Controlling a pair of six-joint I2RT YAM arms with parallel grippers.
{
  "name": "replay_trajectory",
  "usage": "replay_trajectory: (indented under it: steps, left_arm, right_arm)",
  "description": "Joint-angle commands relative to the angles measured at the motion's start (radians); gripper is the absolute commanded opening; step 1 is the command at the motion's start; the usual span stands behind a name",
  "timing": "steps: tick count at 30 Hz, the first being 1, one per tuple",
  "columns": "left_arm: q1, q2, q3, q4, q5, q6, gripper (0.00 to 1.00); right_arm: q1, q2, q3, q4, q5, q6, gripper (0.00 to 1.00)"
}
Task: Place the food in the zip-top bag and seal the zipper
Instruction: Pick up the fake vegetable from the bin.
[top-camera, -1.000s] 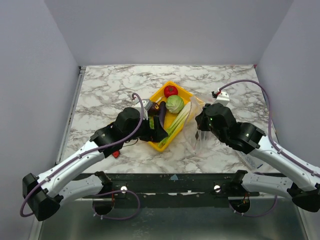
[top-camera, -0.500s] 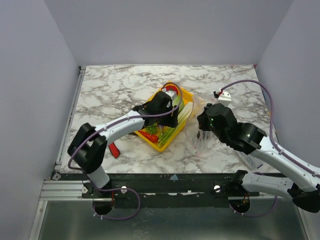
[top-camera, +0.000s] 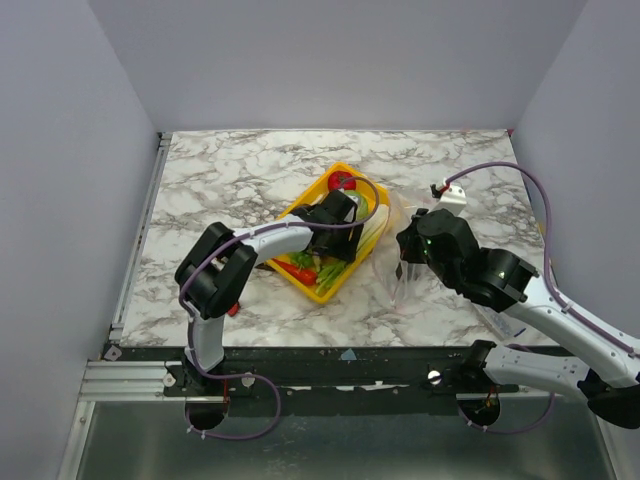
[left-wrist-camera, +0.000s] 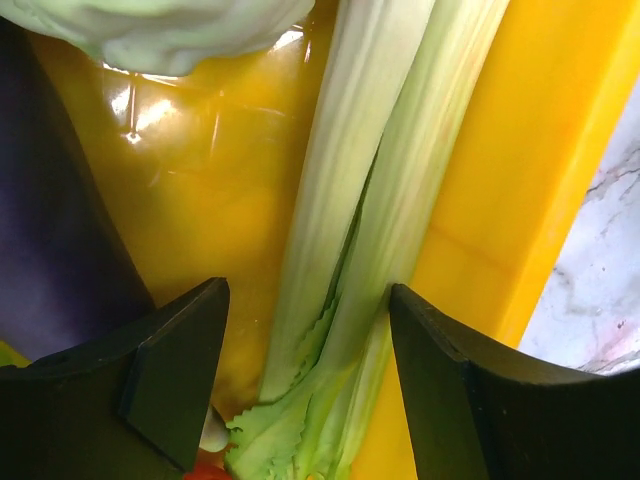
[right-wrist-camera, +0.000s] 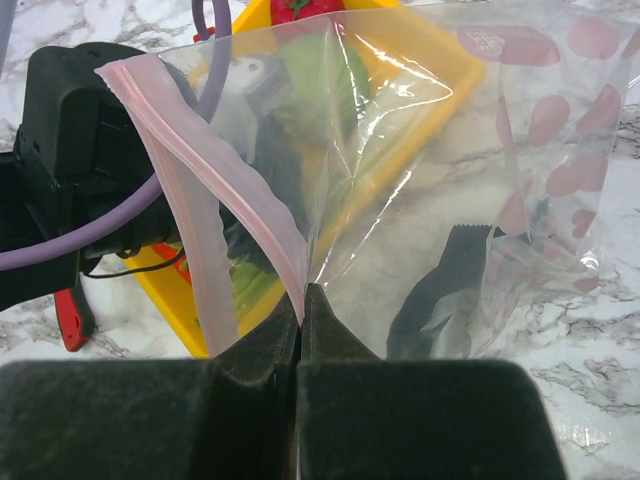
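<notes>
My left claw (left-wrist-camera: 305, 330) hung low inside the yellow tray (left-wrist-camera: 500, 180), fingers spread wide and gripping nothing. The pale-green leek (left-wrist-camera: 340, 200) lay lengthwise between them, close against the right finger. A purple eggplant (left-wrist-camera: 50, 230) sat just left of the left finger, and the green cabbage (left-wrist-camera: 160, 30) lay just ahead of the claw.

My right claw (right-wrist-camera: 302, 300) was pressed together on the mouth edge of the clear zip-top bag (right-wrist-camera: 420, 150). It pinched the bag at the pinkish zipper (right-wrist-camera: 200, 170) and held the mouth up and open towards the tray, which lay just beyond its fingertips.

The food appeared to be in the tray, seen through the plastic, so I judged that loading had barely begun. Next, my left claw needed to sink, close squarely on the leek, lift it clear of the tray wall and carry it across into the held-open mouth.
</notes>
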Motion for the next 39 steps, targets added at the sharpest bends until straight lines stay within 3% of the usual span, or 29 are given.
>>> replay_trajectory:
  steps: [1,6,8,13,18,26,39]
  left_arm:
    - [-0.026,0.023,-0.021,0.004,0.053,0.003,0.68]
    - [-0.039,0.081,-0.001,-0.054,-0.054,-0.015,0.68]
    - [-0.039,0.094,-0.006,-0.060,-0.091,-0.021,0.62]
    - [-0.039,0.055,-0.012,-0.067,-0.071,0.024,0.18]
    - [-0.038,-0.041,0.025,-0.113,0.031,0.061,0.00]
    - [-0.036,-0.196,0.047,-0.213,0.161,0.060,0.00]
    - [-0.036,-0.563,-0.036,-0.438,0.193,0.067,0.00]
  right_arm:
    - [0.002,-0.014,-0.016,0.004,0.036,-0.013,0.00]
    - [0.002,-0.006,-0.015,0.009,0.036,-0.013,0.00]
    - [0.002,-0.002,-0.015,0.009,0.034,-0.013,0.00]
    - [0.002,-0.001,-0.029,0.009,0.039,-0.006,0.00]
    - [0.002,0.000,-0.036,0.010,0.048,0.003,0.00]
    - [0.002,-0.015,-0.026,0.000,0.073,0.006,0.00]
    - [0.002,0.015,-0.001,-0.003,0.079,0.008,0.00]
